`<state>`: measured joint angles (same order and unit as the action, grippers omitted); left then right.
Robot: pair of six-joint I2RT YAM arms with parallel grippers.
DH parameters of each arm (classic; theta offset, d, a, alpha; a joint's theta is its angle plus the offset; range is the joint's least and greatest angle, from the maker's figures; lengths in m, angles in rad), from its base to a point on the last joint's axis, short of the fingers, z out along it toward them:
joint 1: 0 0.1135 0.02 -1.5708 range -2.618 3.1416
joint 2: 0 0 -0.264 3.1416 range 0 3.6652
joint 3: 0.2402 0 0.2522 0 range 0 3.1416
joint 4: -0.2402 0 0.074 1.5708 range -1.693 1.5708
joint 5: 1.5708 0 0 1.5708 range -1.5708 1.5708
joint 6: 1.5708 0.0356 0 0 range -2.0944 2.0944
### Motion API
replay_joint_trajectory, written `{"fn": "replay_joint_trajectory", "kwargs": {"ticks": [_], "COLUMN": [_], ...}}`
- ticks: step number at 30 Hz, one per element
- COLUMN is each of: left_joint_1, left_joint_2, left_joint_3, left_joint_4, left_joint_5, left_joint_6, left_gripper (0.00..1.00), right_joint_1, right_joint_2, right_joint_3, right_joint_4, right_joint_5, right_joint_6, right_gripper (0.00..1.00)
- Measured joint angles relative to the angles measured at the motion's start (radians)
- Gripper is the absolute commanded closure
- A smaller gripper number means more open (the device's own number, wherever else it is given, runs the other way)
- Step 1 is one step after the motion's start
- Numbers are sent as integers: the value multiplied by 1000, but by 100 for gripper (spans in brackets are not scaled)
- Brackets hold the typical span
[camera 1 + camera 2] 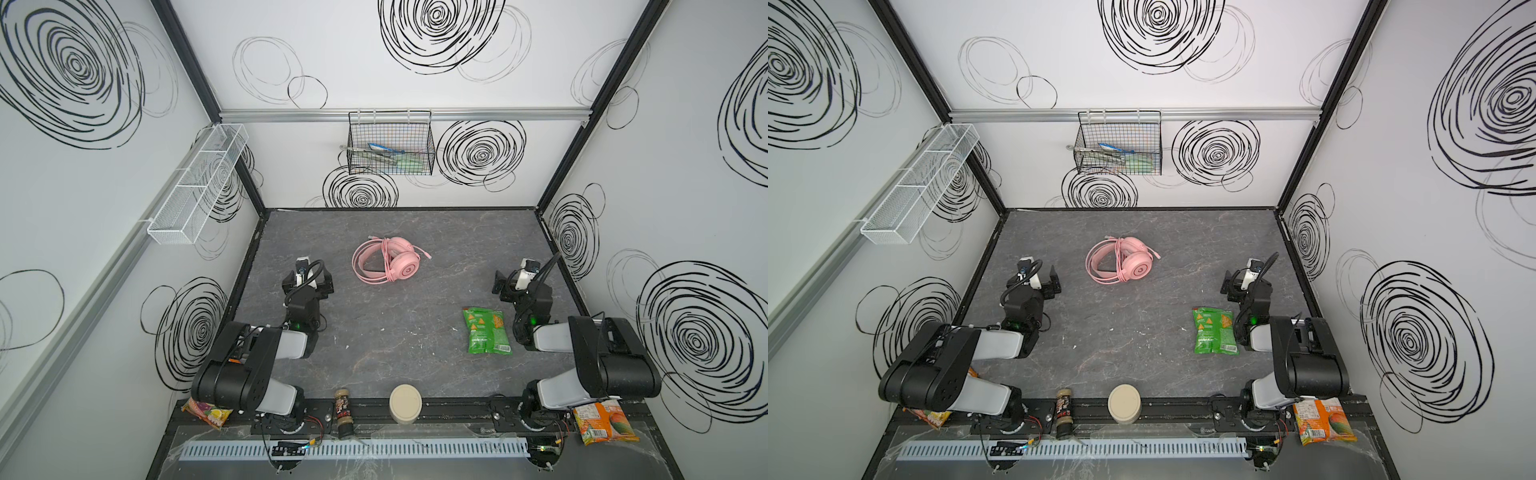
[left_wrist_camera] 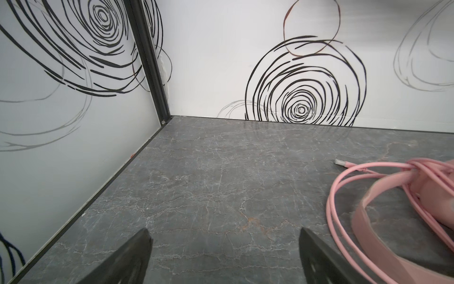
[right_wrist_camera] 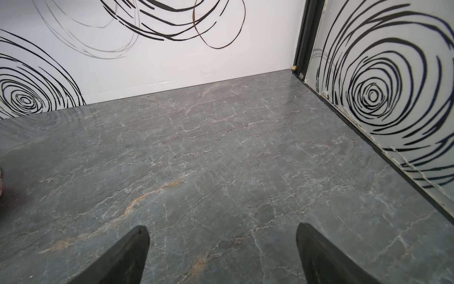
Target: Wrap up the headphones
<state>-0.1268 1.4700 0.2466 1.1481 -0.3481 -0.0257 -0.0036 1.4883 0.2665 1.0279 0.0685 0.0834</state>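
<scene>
1. Clutter lines the front rail: a yellow snack packet (image 1: 210, 412) under the left arm's base; a brown spice jar (image 1: 344, 413); a round cream tub (image 1: 405, 403); an orange packet (image 1: 604, 422) at the right end.
2. Farther in, a green chip bag (image 1: 485, 330) lies flat on the grey marbled table (image 1: 395, 357), just beside the right arm.
3. The left gripper (image 2: 224, 230) hovers low over bare table on the left, jaws spread wide and holding nothing; the right gripper (image 3: 221, 226) hangs likewise on the right, equally wide and empty; both aim toward the back wall.
4. Between them and a little farther back, near the table's middle, lie the headphones (image 1: 409, 269), apart from both grippers; the left gripper is the nearer one.
5. Their long axis runs across the table, left to right; the headband lies flat with its crown toward the left wall; the earcups sit at the right end, one round outer face turned up.
6. The cable (image 1: 387, 266) is wound in several turns across the bands just beside the earcups; further loops follow the headband's curve; a grey-tipped plug (image 2: 340, 162) rests loose on the table at the far side.
7. On the back wall hangs a black wire basket (image 1: 432, 145); on the left wall, a white mesh shelf (image 1: 195, 187).
</scene>
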Motion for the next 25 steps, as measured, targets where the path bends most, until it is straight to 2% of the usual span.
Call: {"fn": "replay_joint_trajectory", "kwargs": {"ticks": [3,10,19,25], "left_joint_1": [-24,-39,-33,18], "left_joint_2": [25,35,35,35], "left_joint_3": [-76,-109,-109,-91], "left_joint_4": [145,226,260,224], "left_joint_5": [-11,-16,-11,56], "left_joint_6": [18,30,31,23], "left_gripper": [4,4,4,4], "right_joint_1": [0,0,0,0], "right_joint_2": [-1,-1,-1,-1], "right_joint_3": [0,0,0,0], "right_joint_4": [4,5,4,4], "right_joint_5": [2,4,4,4], "right_joint_6": [0,0,0,0], "right_gripper": [3,3,3,3]}}
